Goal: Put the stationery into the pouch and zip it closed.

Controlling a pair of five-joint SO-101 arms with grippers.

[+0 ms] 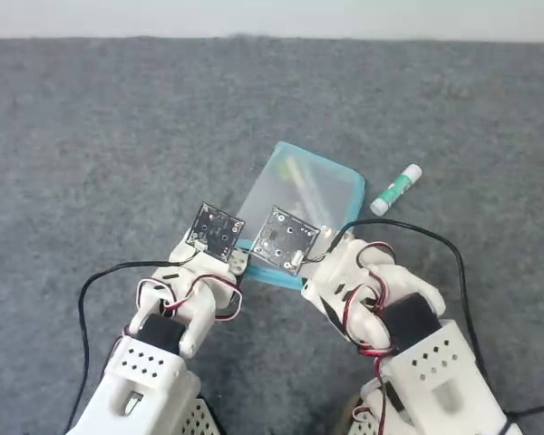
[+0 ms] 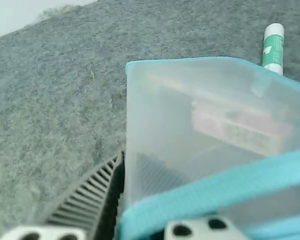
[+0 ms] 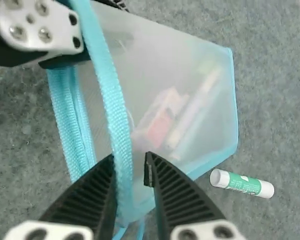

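Note:
A translucent pouch [image 1: 308, 195] with teal trim lies on the grey carpet, and blurred stationery shows through its wall [image 3: 180, 75]. My left gripper [image 1: 238, 263] is closing on the near corner of its teal zipper edge [image 2: 155, 200]. Beside it, my right gripper [image 3: 130, 162] is shut on the same teal band, with one ribbed finger [image 3: 97, 192] on each side. The pouch mouth faces the arms. A green and white glue stick [image 1: 396, 190] lies on the carpet outside the pouch, just past its far right corner [image 3: 242, 183] [image 2: 273, 47].
Grey carpet [image 1: 118, 136] covers the whole table with open room to the left and far side. Black and red cables [image 1: 435, 240] loop off both arms near the front edge.

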